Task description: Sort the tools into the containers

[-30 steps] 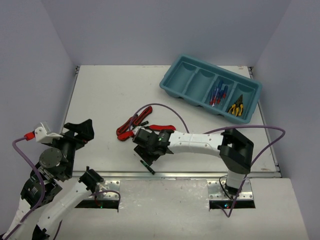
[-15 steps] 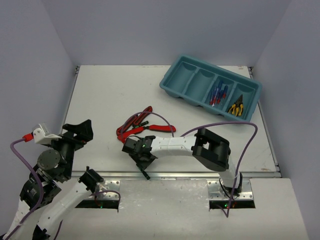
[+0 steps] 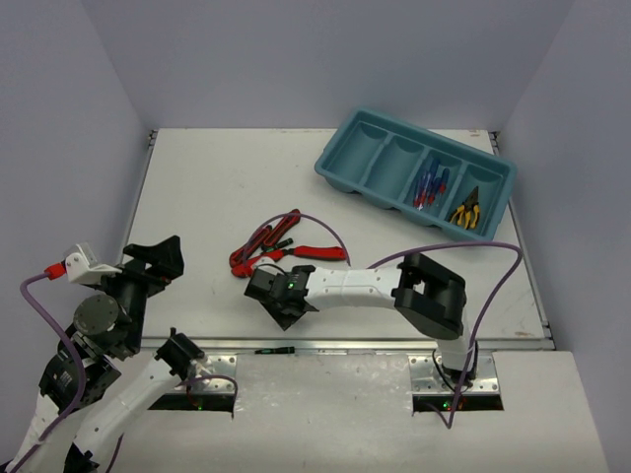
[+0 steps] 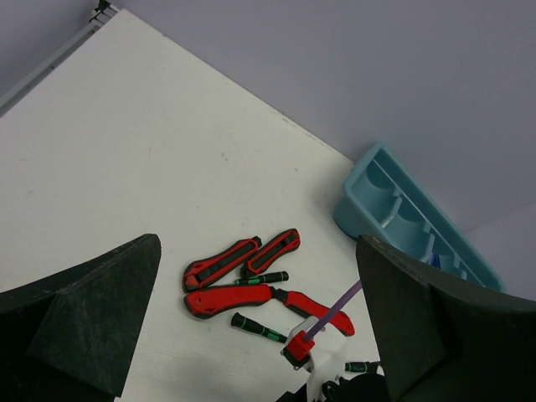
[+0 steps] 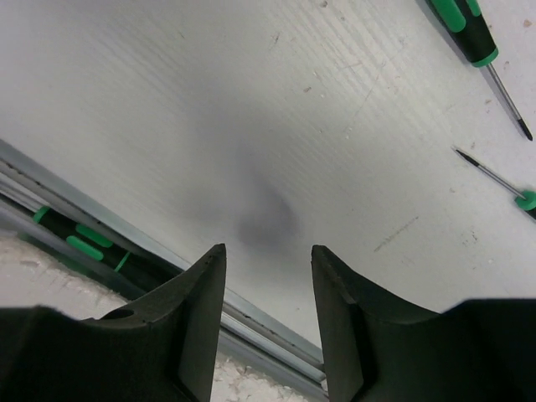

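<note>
Overhead and left-wrist views sharing tray [image 3: 331,161]

free: counter [image 3: 202,192] open left and far-centre | blocked: red-handled cutters [image 3: 258,248] mid-counter; right arm [image 3: 355,284] across near centre; teal tray [image 3: 347,183] far right | near-edge rail: black-and-green screwdriver [image 3: 274,349]

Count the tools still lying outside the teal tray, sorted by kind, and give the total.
Red-handled cutters: 4
Black-and-green screwdrivers: 4, one of them on the rail at the near edge
Total: 8
</note>
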